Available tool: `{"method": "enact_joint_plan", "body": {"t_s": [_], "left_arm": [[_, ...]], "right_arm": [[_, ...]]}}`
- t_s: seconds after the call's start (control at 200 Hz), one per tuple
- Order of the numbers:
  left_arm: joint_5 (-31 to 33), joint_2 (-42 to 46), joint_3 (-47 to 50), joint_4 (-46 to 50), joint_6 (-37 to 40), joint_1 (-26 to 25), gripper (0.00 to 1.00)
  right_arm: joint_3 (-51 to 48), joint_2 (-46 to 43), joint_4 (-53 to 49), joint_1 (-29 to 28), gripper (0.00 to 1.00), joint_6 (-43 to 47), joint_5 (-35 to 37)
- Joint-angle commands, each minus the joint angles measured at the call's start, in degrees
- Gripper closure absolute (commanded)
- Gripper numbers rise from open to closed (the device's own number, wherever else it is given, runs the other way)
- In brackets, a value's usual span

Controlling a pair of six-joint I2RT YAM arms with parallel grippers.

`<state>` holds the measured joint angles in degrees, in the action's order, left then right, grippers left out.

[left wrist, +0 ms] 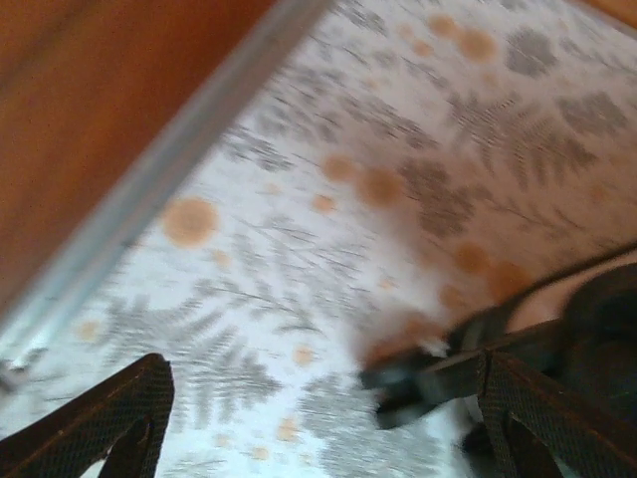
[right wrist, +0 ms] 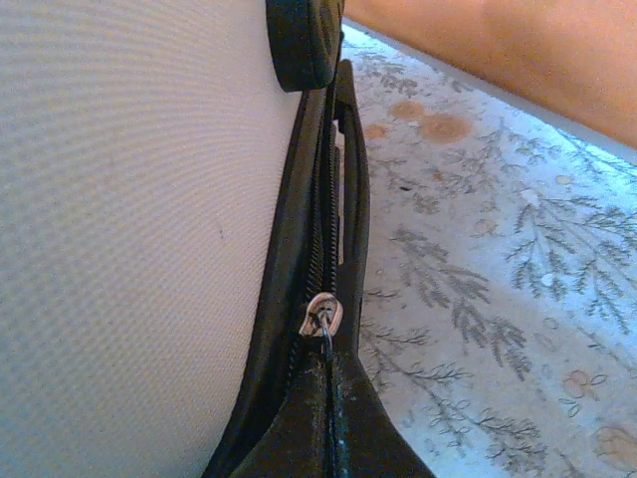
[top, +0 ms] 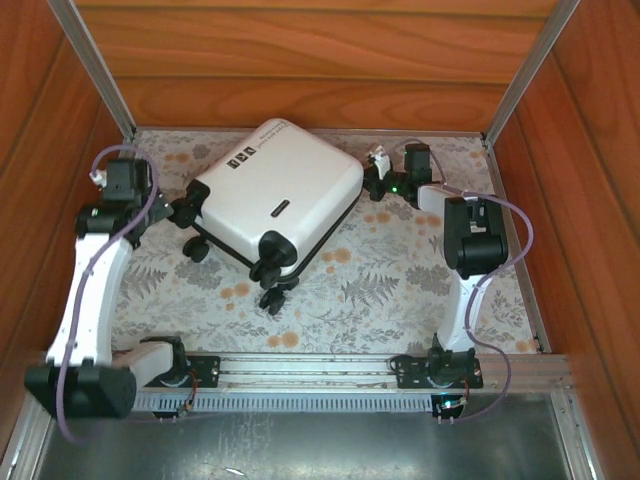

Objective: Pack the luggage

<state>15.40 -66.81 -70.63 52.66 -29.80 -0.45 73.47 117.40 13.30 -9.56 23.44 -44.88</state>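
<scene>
The white hard-shell luggage [top: 275, 195] lies closed on its side at the middle back of the flowered cloth, its black wheels [top: 268, 270] pointing toward me. My right gripper [top: 376, 182] sits at the case's right corner. In the right wrist view it [right wrist: 328, 363] is shut on the thin pull of the silver zipper slider [right wrist: 320, 314], beside the white shell [right wrist: 129, 229]. My left gripper [top: 186, 212] is at the case's left corner. In the blurred left wrist view it [left wrist: 318, 428] stands open over bare cloth, with a dark wheel part [left wrist: 428, 378] just right of the gap.
Wooden walls [top: 300, 60] with aluminium corner posts [top: 95, 65] box in the table on three sides. A metal rail [left wrist: 149, 189] runs close to the left gripper. Flowered cloth [top: 400, 290] lies bare in front of the case, between the arm bases.
</scene>
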Motion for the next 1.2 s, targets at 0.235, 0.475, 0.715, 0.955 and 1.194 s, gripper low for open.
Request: {"method": "enact_joint_plan", "body": {"t_s": [0.235,0.475,0.715,0.955,1.194], "left_arm": [[-11.76,-19.95,-11.43,1.24,0.63,0.45,0.26],[-27.49,-36.22,-22.55,0.33,6.49,0.28,0.28],[-41.17,-51.79,-35.01,1.92,14.85,-3.89,0.36],[-43.01,-57.80,-42.60,3.50,19.47,-10.48,0.36],[-43.35,-62.05,-52.31,3.76,19.26,-13.69,0.36]], "right_arm": [[-4.19,-9.45,1.55,-3.69,1.00,4.49,-8.16],[-4.16,-11.75,-5.84,-4.30,1.00,9.70,-12.55],[1.73,-9.55,-19.26,-4.41,1.00,15.97,-14.78],[8.47,-6.05,-23.60,-4.24,1.00,12.34,-13.41],[16.32,-0.44,-22.29,-4.31,1.00,1.58,-8.95]]}}
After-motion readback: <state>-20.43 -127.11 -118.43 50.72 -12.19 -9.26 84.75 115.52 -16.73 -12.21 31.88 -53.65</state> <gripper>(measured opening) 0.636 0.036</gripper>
